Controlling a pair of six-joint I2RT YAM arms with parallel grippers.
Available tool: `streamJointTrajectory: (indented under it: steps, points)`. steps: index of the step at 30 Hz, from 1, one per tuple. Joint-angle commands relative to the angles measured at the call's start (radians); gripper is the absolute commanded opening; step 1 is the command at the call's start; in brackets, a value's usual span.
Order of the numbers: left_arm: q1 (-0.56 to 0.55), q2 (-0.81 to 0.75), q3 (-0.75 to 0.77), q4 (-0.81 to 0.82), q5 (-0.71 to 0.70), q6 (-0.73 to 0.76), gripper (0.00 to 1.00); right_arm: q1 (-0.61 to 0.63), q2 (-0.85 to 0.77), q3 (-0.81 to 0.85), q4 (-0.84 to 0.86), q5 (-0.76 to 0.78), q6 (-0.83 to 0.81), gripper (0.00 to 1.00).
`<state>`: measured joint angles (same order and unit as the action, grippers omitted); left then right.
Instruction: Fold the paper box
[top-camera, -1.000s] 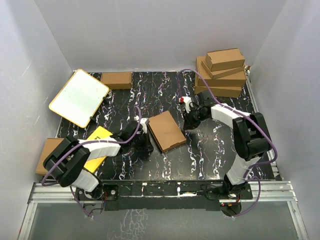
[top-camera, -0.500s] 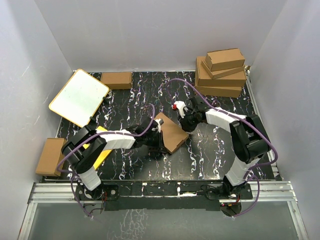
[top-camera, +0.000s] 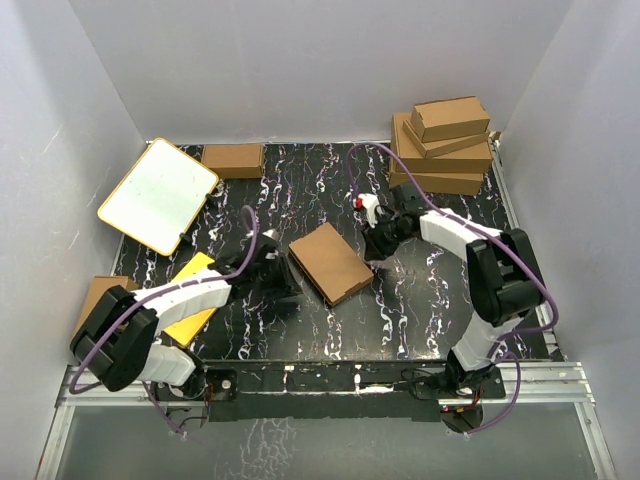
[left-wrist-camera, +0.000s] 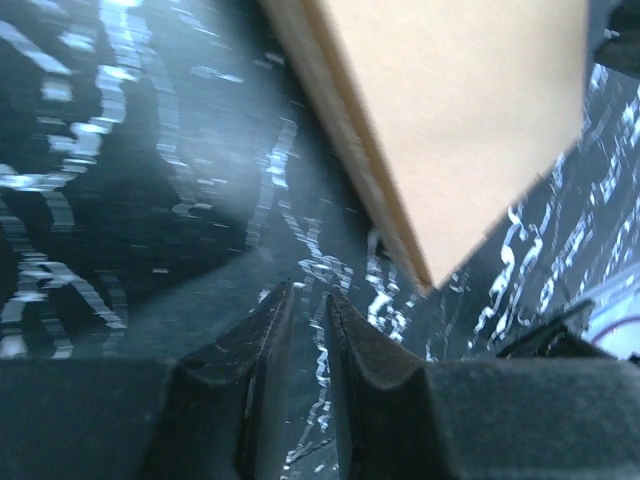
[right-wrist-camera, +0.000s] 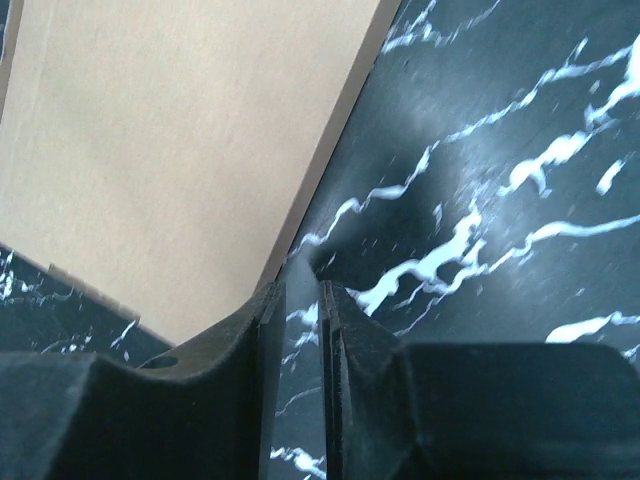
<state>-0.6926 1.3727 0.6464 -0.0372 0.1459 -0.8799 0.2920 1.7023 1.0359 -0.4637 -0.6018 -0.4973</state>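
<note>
The left gripper (left-wrist-camera: 308, 295) has drawn back leftward from the paper box (top-camera: 330, 262) and now sits just beside its left corner, jaws parted by a narrow slit with nothing between them. The paper box lies closed and flat near the middle of the table (top-camera: 430, 300). The right gripper (right-wrist-camera: 299, 290) sits at the box's right edge, jaws likewise slightly apart and empty.

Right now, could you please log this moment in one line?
paper box: closed, flat; left pincer: ajar, empty, near corner; right pincer: ajar, empty, near edge
</note>
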Motion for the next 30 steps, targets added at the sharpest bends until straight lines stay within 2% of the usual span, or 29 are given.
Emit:
streamJointTrajectory:
  steps: [1, 6, 16, 23, 27, 30]
  points:
    - [0.145, -0.040, -0.029, -0.056, -0.004, 0.029, 0.18, 0.004, 0.112, 0.162, 0.023, -0.016, -0.007, 0.26]
    - [0.269, 0.108, 0.106, -0.100, -0.009, 0.110, 0.14, 0.022, 0.248, 0.314, 0.030, 0.038, 0.040, 0.24]
    - [0.281, 0.363, 0.319, -0.128, -0.036, 0.111, 0.04, 0.092, 0.404, 0.521, 0.001, 0.136, 0.088, 0.22]
    - [0.282, 0.496, 0.500, -0.114, 0.023, 0.117, 0.01, 0.235, 0.380, 0.490, 0.022, 0.157, 0.109, 0.22]
    - [0.281, 0.524, 0.543, -0.118, 0.051, 0.129, 0.01, 0.248, 0.376, 0.500, 0.019, 0.182, 0.123, 0.22]
    - [0.285, 0.499, 0.532, -0.149, 0.007, 0.166, 0.02, 0.229, 0.349, 0.489, 0.016, 0.225, 0.112, 0.26]
